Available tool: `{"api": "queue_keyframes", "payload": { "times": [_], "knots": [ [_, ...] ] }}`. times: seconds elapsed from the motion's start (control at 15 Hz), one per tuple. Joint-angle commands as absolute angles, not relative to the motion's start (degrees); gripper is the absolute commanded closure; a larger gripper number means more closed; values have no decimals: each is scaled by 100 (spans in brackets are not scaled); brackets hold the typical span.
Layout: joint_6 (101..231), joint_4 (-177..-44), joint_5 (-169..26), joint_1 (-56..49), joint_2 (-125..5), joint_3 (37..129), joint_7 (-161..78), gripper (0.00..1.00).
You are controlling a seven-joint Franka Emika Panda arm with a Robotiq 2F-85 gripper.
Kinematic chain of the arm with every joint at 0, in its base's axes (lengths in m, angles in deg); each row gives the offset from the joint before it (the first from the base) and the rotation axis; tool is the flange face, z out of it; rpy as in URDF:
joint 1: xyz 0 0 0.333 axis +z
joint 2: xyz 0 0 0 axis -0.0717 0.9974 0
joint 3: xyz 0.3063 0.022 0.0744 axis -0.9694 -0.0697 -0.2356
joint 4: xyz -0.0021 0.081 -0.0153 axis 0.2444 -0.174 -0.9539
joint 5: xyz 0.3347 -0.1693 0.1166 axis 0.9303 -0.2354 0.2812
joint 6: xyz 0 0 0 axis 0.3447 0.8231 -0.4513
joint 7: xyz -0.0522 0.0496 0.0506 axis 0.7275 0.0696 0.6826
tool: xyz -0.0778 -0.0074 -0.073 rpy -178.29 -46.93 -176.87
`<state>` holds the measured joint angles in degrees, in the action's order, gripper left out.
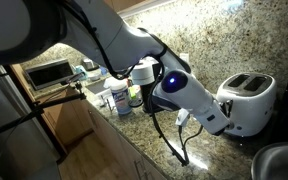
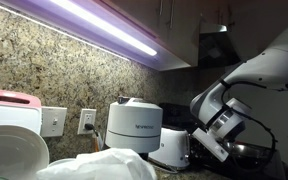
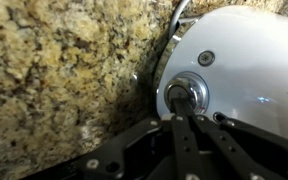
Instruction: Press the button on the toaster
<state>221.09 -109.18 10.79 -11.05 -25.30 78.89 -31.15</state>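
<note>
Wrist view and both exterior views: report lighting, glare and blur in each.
Wrist view: soft focus, the toaster gleams with a glare spot, the gripper is dark. In an exterior view the light strip under the cabinets is blown out, the rest dim. In an exterior view the lighting is uneven, the arm near the lens a dark blur.

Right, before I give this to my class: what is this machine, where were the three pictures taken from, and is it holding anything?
The white jointed machine is a robot arm with a two-fingered gripper at its tip. Two pictures come from cameras standing in the kitchen; the third from a camera on the arm's wrist. On the granite counter stand a white toaster, some bottles and a silver toaster oven. The gripper holds nothing: in the wrist view its fingers look shut together, tips at a round button on the toaster's side.
</note>
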Motion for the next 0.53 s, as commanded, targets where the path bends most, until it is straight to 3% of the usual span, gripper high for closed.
{"api": "queue_keyframes", "payload": {
  "times": [0.0,0.47],
  "knots": [
    [21828,-10926,974,-1070,-2534,7941,-3131,100],
    [21503,-11155,810,-894,-2568,8206,-3323,100]
  ]
}}
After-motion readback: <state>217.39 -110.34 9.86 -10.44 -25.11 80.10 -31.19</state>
